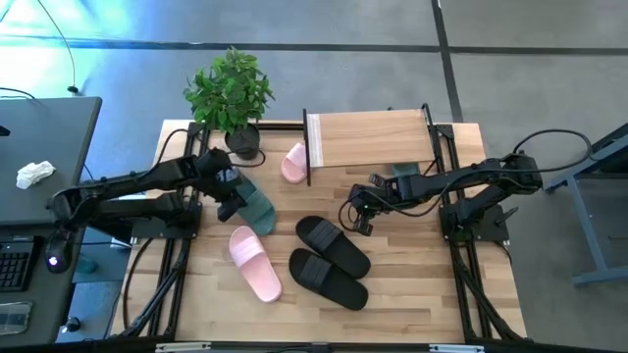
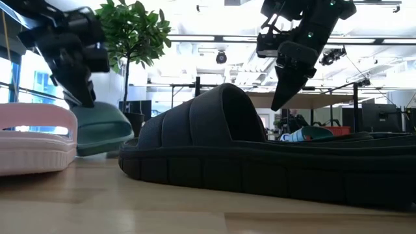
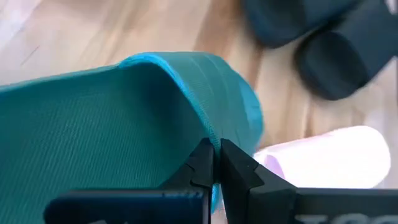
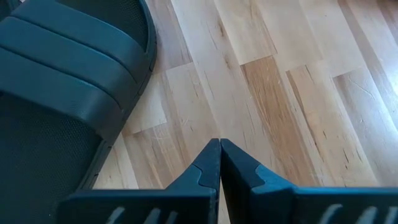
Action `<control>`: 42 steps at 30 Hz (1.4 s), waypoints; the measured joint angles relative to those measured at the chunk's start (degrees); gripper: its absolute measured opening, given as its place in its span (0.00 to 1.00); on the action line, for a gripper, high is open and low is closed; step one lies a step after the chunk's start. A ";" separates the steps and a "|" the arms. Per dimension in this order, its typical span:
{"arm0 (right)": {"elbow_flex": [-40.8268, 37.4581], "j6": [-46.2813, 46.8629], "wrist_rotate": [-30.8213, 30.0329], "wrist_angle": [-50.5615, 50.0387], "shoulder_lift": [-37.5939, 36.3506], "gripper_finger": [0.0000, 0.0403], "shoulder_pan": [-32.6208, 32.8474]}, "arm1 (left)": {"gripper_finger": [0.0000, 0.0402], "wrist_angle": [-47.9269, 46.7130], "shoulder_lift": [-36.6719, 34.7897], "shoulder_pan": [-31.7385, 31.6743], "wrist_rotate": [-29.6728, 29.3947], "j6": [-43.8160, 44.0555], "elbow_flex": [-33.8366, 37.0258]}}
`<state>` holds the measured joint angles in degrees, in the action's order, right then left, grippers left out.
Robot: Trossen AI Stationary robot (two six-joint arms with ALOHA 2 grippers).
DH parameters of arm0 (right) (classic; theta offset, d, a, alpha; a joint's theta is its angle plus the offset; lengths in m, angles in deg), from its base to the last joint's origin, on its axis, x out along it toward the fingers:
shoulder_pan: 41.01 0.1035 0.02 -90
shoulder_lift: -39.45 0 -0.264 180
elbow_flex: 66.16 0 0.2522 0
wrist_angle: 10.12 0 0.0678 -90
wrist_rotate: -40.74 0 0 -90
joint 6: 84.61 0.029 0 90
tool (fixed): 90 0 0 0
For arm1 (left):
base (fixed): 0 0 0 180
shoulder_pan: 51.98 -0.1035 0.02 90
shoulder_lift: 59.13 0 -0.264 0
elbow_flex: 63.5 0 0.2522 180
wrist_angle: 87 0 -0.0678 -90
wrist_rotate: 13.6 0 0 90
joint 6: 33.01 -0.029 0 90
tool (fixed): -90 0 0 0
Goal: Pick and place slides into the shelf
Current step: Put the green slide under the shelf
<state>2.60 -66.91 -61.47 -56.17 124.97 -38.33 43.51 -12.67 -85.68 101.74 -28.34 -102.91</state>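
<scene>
Here the left end effector (image 3: 215,163) pinches the edge of a teal slide (image 1: 253,204) at the tabletop's (image 1: 412,284) nine o'clock side, while the right end effector (image 4: 219,163) hovers closed and empty at centre.

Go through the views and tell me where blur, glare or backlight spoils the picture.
Low view: bright ceiling lights backlight the scene, leaving the black slide dark; its near edge is soft. Left wrist view: the background behind the teal slide is blurred. High view: blue glare at left. Right wrist view: table grain sharp.
</scene>
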 joint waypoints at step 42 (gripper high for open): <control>-33.22 -7.62 -32.07 86.99 -10.97 0.00 23.16 | 0.00 59.00 10.72 40.19 -49.16 -9.79 -0.11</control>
<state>-30.62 -74.53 -93.54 30.83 114.00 -15.17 102.51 -1.95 -45.49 52.59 -38.13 -103.02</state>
